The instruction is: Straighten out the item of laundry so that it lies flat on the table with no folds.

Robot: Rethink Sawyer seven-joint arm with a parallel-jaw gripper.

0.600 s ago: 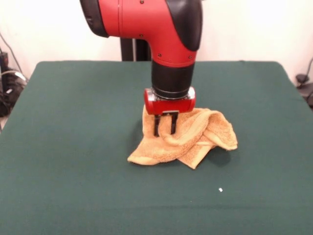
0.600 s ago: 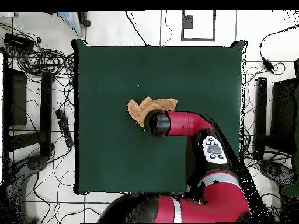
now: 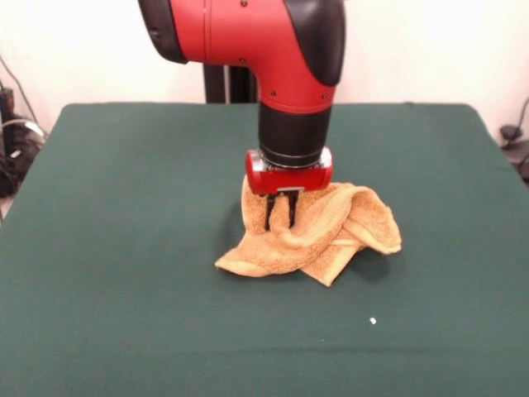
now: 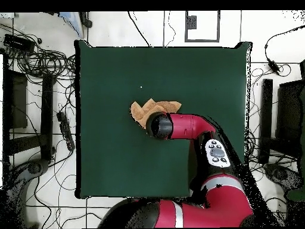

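Towel [image 3: 331, 236] crumpled mid table [image 3: 124, 248], hand [image 3: 281, 217] straight down, fingers pinched tog. on a fold

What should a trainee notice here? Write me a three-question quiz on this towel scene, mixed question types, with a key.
1. True or false: the towel lies flat with no folds.
2. Where is the gripper? A) raised high above the table B) down at the towel C) off past the table's edge
3. Fill in: a small white speck lies on the ____ cloth.

Key: 1 false, it is bunched and folded over. 2 B, the fingers reach into the crumpled towel. 3 green.
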